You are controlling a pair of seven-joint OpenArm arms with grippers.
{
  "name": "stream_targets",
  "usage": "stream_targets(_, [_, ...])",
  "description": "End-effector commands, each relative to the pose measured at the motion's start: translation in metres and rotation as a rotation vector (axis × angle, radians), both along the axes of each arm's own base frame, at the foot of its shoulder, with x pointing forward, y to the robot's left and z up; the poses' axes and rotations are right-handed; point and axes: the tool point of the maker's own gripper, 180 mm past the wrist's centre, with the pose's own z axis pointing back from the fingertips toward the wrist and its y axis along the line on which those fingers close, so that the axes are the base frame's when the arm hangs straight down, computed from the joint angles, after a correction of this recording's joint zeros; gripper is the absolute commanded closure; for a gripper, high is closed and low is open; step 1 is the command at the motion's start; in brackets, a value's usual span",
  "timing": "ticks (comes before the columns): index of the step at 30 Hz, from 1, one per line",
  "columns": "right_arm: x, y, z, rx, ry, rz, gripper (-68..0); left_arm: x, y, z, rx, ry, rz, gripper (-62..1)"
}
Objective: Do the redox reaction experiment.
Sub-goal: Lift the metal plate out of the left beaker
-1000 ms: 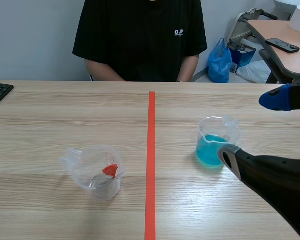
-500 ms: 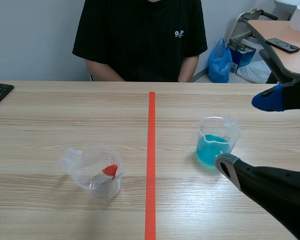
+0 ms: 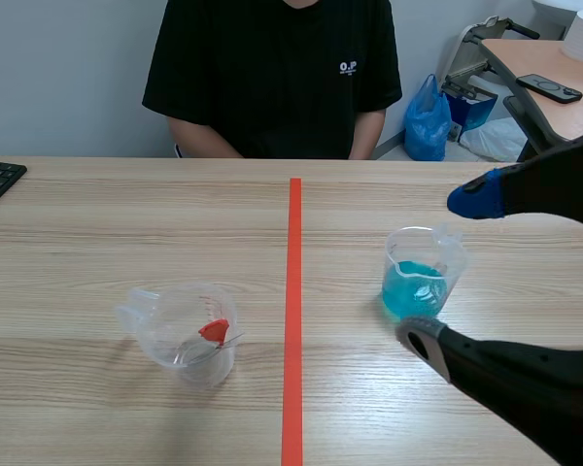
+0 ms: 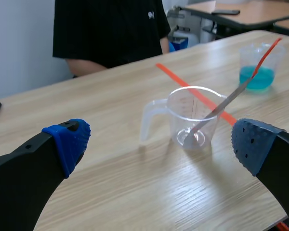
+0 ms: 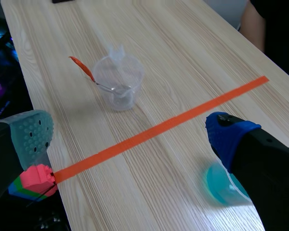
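1. Two cups are standing on the desk (image 3: 78, 223), one on each side of the red tape line (image 3: 293, 291), which is probably keeping each within one arm's reach.
2. The cup of blue liquid (image 3: 413, 287) is sitting upright on the right side. The right gripper (image 3: 447, 270) is hanging just above it with its fingers wide apart and holding nothing. In the right wrist view the cup is standing partly under the blue-padded finger, not centred between the two, so a grasp is probably still being lined up.
3. The clear cup (image 3: 180, 340) is standing left of the line with a red-handled spoon (image 3: 214, 331) leaning inside it, likely waiting for the liquid.
4. The left gripper (image 4: 159, 144) is hovering short of the clear cup, fingers spread and empty.
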Motion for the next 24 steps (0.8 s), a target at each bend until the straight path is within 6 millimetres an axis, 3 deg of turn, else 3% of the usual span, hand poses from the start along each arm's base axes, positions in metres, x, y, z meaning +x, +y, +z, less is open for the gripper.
stream_targets(1, [0.004, 0.005, 0.005, 0.012, -0.034, 0.023, -67.9, 0.005, 0.001, 0.002, 0.011, -0.014, -0.004, -62.3])
stream_targets(16, [0.028, 0.057, -0.04, 0.018, -0.087, 0.156, -67.9, 0.035, 0.006, -0.015, 0.085, 0.034, 0.021, -61.3])
stream_targets(18, [0.03, 0.066, -0.046, 0.019, -0.094, 0.172, -67.9, 0.039, 0.008, -0.024, 0.115, 0.078, 0.03, -53.2])
stream_targets(22, [0.028, 0.081, -0.053, 0.034, -0.104, 0.209, -67.9, 0.043, 0.016, -0.057, 0.259, 0.221, 0.037, -24.9])
stream_targets(24, [0.026, 0.087, -0.053, 0.046, -0.117, 0.228, -67.9, 0.042, 0.02, -0.07, 0.32, 0.278, 0.038, -15.2])
